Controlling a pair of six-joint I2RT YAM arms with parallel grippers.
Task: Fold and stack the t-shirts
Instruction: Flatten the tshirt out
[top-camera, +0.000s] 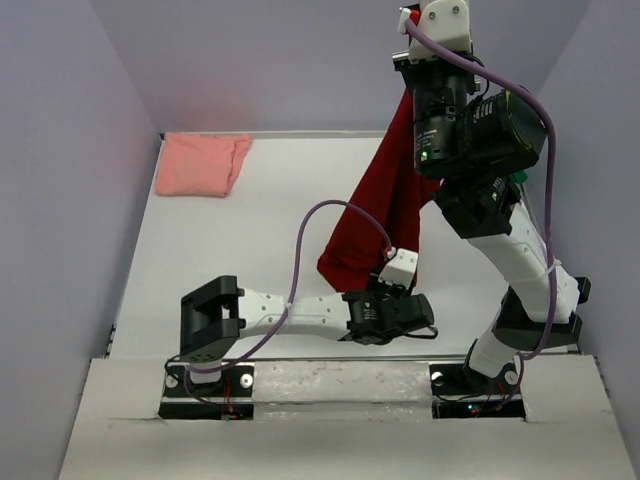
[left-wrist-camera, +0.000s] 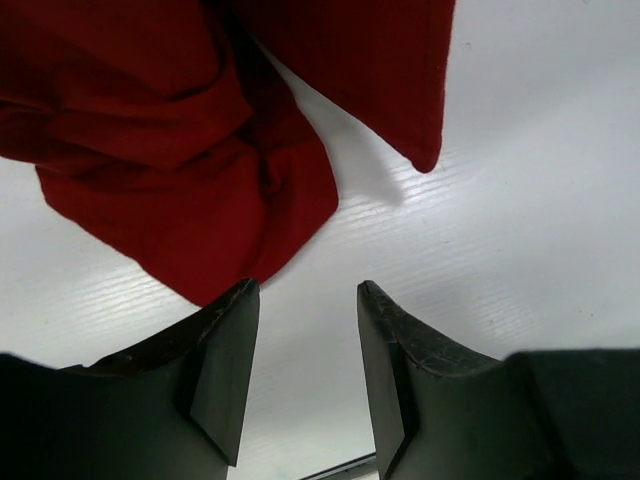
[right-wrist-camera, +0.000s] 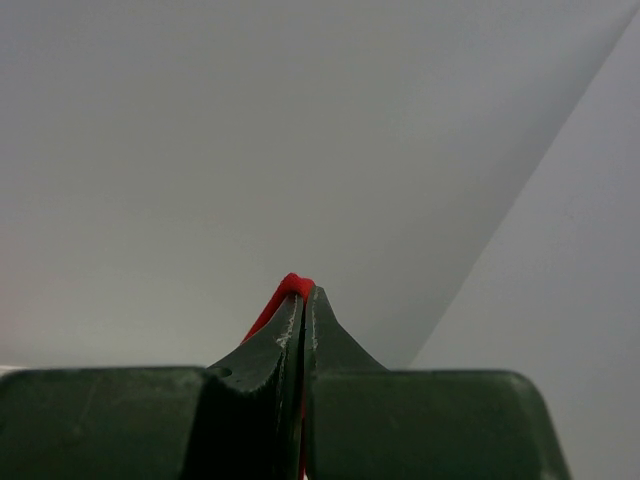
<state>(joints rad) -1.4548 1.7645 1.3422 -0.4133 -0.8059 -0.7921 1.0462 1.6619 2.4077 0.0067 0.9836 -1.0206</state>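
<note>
Pink t-shirt (top-camera: 202, 165) lies down, red t-shirt (top-camera: 385, 210) hangs up.
In the upper left, the pink t-shirt sits folded on the white table (top-camera: 280, 200). Low in the middle, my left gripper (left-wrist-camera: 305, 290) is open and holds nothing, just beside the red t-shirt's bottom end. In the upper right, my right gripper (right-wrist-camera: 303, 295) pinches the red t-shirt's top.

Both arms (top-camera: 310, 310) have white links, black joints, dark wedge-shaped fingers (left-wrist-camera: 225, 370) and pale purple cables (top-camera: 335, 204) looping alongside.
</note>
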